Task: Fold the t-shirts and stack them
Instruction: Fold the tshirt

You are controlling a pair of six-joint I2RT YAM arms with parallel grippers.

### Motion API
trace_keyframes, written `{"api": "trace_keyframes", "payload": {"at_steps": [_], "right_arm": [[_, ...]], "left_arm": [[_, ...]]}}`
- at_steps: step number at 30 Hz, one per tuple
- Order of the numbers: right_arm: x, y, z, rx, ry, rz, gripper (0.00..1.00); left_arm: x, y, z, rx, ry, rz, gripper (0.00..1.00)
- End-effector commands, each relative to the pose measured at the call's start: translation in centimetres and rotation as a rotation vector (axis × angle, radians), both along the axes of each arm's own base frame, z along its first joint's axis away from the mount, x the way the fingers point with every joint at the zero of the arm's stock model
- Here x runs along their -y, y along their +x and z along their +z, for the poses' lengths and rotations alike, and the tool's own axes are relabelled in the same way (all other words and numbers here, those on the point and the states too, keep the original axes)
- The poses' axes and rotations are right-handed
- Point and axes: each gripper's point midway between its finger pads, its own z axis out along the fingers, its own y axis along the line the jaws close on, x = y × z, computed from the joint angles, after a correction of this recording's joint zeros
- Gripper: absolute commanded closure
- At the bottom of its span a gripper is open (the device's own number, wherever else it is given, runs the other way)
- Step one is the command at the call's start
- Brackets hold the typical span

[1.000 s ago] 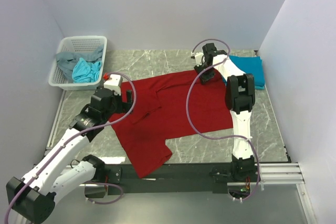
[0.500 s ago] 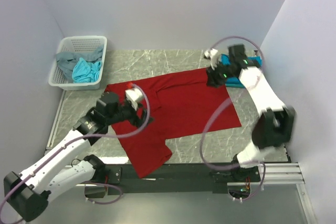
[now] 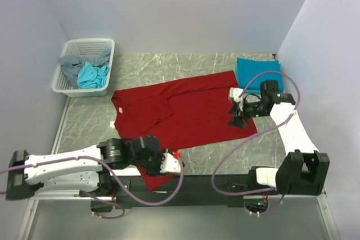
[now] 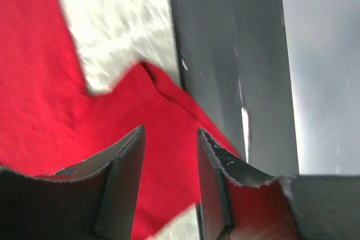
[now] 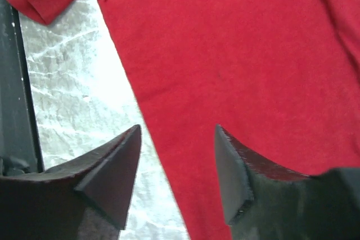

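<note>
A dark red t-shirt (image 3: pixel 191 111) lies spread flat on the marble table. My left gripper (image 3: pixel 170 164) hangs low over its near sleeve at the table's front edge. In the left wrist view the left gripper (image 4: pixel 170 133) has its jaws apart, with red cloth (image 4: pixel 50 122) below the gap and nothing pinched. My right gripper (image 3: pixel 236 117) is open above the shirt's right hem. In the right wrist view the right gripper (image 5: pixel 177 130) straddles the cloth edge (image 5: pixel 236 49). A folded teal-blue t-shirt (image 3: pixel 256 72) lies at the back right.
A white mesh basket (image 3: pixel 72 49) at the back left holds a grey shirt (image 3: pixel 70 64) and a light turquoise shirt (image 3: pixel 91 76). The black front rail (image 4: pixel 225 54) runs under the end of the near sleeve. Walls close in on three sides.
My left arm swung from the shirt's left shoulder down to the near sleeve, and its jaws narrowed. My right arm came from the back right corner to the right hem, opening wider.
</note>
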Motion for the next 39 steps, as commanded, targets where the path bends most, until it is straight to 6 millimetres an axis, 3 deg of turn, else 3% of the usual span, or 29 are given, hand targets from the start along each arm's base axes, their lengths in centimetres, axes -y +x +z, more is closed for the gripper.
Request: {"api": "trace_keyframes", "payload": {"at_steps": [1, 3, 8, 9, 11, 14, 18, 19, 23, 27, 30, 34, 39], "right_arm": [[-0.3, -0.3, 2.1, -0.003, 0.08, 0.065, 0.37], [0.0, -0.2, 1.8, -0.02, 0.091, 0.067, 0.36], [1.0, 0.0, 1.5, -0.033, 0.102, 0.01, 0.35], [1.1, -0.1, 1.2, -0.043, 0.095, -0.003, 0.35], [1.5, 0.4, 1.0, -0.027, 0.075, -0.021, 0.35], [1.8, 0.8, 0.9, -0.026, 0.059, -0.053, 0.35], [2.1, 0.7, 0.7, -0.014, 0.039, -0.075, 0.35], [2.2, 0.9, 0.8, 0.002, 0.038, -0.082, 0.35], [2.3, 0.8, 0.4, -0.005, 0.038, -0.089, 0.35], [2.4, 1.0, 0.5, -0.022, 0.042, -0.094, 0.35], [2.4, 1.1, 0.4, -0.033, 0.046, -0.098, 0.35], [2.3, 1.0, 0.4, -0.047, 0.052, -0.1, 0.35], [2.6, 1.1, 0.4, -0.048, 0.055, -0.113, 0.35]], "left_arm": [[-1.4, -0.8, -1.2, 0.079, 0.219, -0.027, 0.53], [-1.3, -2.5, -1.8, 0.06, 0.333, -0.019, 0.53], [-0.5, -2.8, -1.3, 0.071, 0.493, 0.155, 0.64], [0.7, -2.8, -0.4, 0.096, 0.474, 0.165, 0.62], [1.2, -2.1, 0.5, 0.115, 0.492, 0.204, 0.6], [1.4, -2.2, 0.4, 0.109, 0.543, 0.197, 0.54], [4.9, -6.8, 1.9, -0.157, 0.537, 0.286, 0.52], [4.9, -7.0, 2.0, -0.154, 0.554, 0.319, 0.52], [2.2, -8.1, 0.4, -0.223, 0.613, 0.451, 0.49], [-3.9, -8.6, -3.2, -0.316, 0.692, 0.611, 0.48], [-5.0, -9.3, -4.9, -0.368, 0.698, 0.646, 0.47], [-4.8, -9.5, -7.1, -0.358, 0.771, 0.675, 0.5], [-5.4, -7.8, -10.0, -0.243, 0.824, 0.722, 0.51]]}}
